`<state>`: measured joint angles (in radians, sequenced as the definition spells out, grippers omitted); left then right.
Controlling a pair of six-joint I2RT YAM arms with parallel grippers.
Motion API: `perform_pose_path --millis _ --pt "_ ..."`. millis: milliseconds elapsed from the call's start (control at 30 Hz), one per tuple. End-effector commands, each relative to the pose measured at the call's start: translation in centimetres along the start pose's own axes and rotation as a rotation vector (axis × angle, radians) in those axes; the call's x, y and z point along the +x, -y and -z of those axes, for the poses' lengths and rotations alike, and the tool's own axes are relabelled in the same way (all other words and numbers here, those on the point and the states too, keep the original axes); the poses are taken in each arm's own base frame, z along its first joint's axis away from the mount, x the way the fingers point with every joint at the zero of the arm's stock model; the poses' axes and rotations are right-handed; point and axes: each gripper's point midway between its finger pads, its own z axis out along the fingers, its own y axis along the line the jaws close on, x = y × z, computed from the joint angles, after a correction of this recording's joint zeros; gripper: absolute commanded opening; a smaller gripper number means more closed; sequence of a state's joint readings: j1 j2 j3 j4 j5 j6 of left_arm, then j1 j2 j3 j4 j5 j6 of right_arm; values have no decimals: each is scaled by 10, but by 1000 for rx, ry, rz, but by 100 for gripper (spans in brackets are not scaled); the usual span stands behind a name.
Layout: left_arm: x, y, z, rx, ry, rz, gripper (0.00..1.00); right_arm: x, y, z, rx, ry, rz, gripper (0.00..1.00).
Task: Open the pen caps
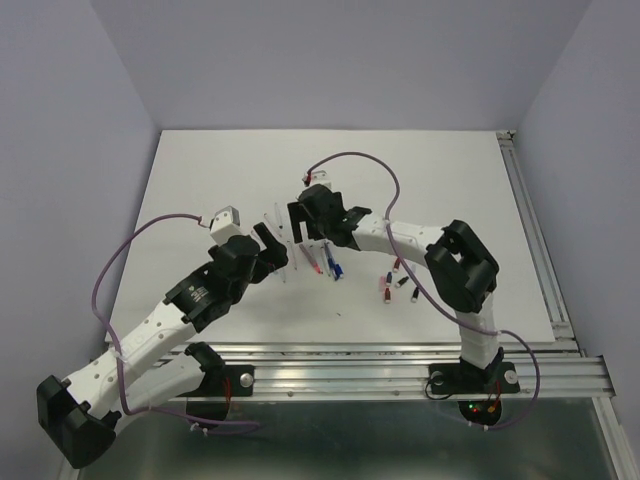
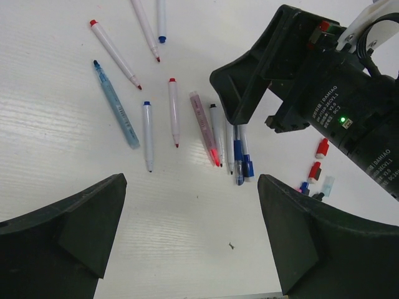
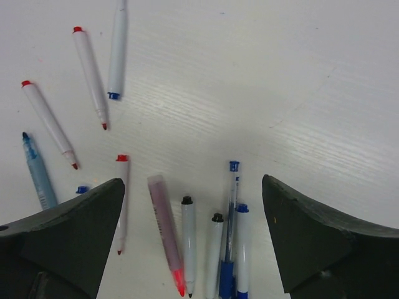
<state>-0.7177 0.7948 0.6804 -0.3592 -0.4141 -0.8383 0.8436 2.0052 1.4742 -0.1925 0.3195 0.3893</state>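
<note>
You see two arms built from white link shells and black joint housings. On the left arm [image 1: 160, 325] a white camera block [image 1: 225, 220] sits at the wrist, and a purple cable [image 1: 107, 268] loops away from it. The right arm [image 1: 400, 238] has a similar purple cable [image 1: 385, 168]. Its black wrist housing [image 2: 318, 93] bears small white lettering and one green light [image 2: 342, 122]. The fingers [image 2: 68, 230] of both are dark, matte wedges.

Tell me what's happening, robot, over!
Left gripper open, right gripper open, both empty. Several pens uncapped, loose caps nearby. Grippers crowd each other.
</note>
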Motion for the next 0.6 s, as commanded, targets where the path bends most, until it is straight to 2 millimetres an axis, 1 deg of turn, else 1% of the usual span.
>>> perform_pose_path --millis 0,33,67,133,300,333,367,400,467,567 --pt "-7 3 1 21 29 7 99 -23 26 -6 146 47 -29 93" --pt "-6 3 1 22 28 4 99 -21 28 -9 142 41 -21 89" --pt "-5 3 1 26 24 3 99 -23 27 -11 136 46 -22 82" --pt "-5 6 2 38 24 3 99 -18 29 -18 133 31 -21 73" --pt "-6 5 1 35 25 1 99 -6 37 -32 149 -5 -25 61" --pt "-5 5 1 34 24 -1 99 -4 42 -35 154 -12 -33 61" --pt "-6 6 1 36 26 0 99 -2 41 -37 148 -20 -38 60" --pt "-6 6 1 35 25 0 99 3 43 -41 152 -33 -35 60" --pt "-5 5 0 34 24 -1 99 6 45 -43 154 -40 -37 56" --pt "-4 5 -1 28 20 -6 99 14 45 -48 149 -60 -30 47"
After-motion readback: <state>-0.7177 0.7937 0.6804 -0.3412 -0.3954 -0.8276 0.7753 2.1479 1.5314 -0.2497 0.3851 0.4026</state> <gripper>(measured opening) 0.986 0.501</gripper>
